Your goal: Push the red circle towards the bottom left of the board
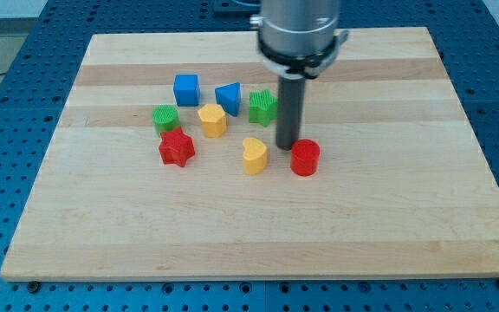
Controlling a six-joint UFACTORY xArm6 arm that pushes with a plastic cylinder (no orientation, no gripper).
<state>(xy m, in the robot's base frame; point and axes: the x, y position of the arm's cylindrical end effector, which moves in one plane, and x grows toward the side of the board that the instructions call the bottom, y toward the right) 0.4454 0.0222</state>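
Note:
The red circle [305, 159] stands right of the board's middle. My tip [286, 146] rests on the board just to the circle's upper left, close to it or touching; I cannot tell which. The yellow heart [254, 155] lies left of the tip. The green star [263, 107] sits just above and left of the rod. The wooden board [102, 243] fills most of the view.
A blue cube [186, 89] and a blue triangle [228, 98] sit at upper middle. A yellow hexagon [212, 120] lies below them. A green circle [165, 118] and a red star [177, 148] stand at the left of the group.

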